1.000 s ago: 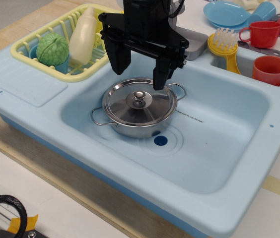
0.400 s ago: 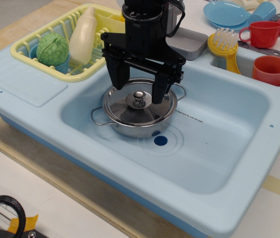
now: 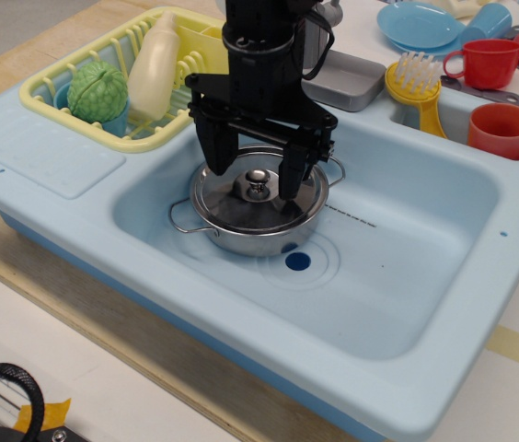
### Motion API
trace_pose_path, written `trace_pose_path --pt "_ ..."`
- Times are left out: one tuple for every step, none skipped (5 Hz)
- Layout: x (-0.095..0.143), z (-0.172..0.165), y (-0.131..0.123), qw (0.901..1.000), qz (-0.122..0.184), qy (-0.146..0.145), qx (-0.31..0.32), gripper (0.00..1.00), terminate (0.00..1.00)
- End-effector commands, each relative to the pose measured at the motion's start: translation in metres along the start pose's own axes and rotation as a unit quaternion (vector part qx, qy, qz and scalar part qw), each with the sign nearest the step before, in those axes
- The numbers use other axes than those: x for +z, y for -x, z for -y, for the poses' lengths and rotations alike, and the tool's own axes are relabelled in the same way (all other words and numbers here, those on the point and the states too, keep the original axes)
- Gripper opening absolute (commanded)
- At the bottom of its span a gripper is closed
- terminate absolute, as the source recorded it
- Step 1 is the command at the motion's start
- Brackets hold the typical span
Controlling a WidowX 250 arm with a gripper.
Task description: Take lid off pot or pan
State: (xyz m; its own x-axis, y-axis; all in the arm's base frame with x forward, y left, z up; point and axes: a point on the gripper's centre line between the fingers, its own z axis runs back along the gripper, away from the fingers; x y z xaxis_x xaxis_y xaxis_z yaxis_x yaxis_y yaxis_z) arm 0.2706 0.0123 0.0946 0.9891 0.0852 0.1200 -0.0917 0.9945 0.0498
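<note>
Because the knob (image 3: 258,178) is small, the gripper (image 3: 254,178) hangs with its two fingers spread, one on each side of it, ready to pinch; the lid (image 3: 255,198) sits on the pot (image 3: 258,224) inside the blue sink (image 3: 425,212); I cannot tell if the fingertips touch the lid, and the arm hides the pot's far rim.
</note>
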Motion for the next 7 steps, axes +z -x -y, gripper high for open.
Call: trace_pose_path --pt "-0.003 -0.008 -0.002 0.9999 0.008 0.005 0.01 1.0 0.0" --pt "-0.006 -0.008 -0.002 0.9998 0.013 0.007 0.014 0.0 0.0" --pt "-0.007 -0.007 -0.003 0.9998 0.01 0.008 0.014 0.0 0.0" --pt "-0.005 -0.006 -0.003 0.9998 0.011 0.009 0.015 0.0 0.0" --pt "0.01 -0.002 0.002 0.9996 0.026 -0.006 0.01 0.0 0.0" --pt "0.032 0.015 0.008 0.9959 0.075 -0.05 -0.011 0.0 0.0" --pt "0.041 0.035 0.014 0.9946 0.09 -0.047 -0.023 0.0 0.0"
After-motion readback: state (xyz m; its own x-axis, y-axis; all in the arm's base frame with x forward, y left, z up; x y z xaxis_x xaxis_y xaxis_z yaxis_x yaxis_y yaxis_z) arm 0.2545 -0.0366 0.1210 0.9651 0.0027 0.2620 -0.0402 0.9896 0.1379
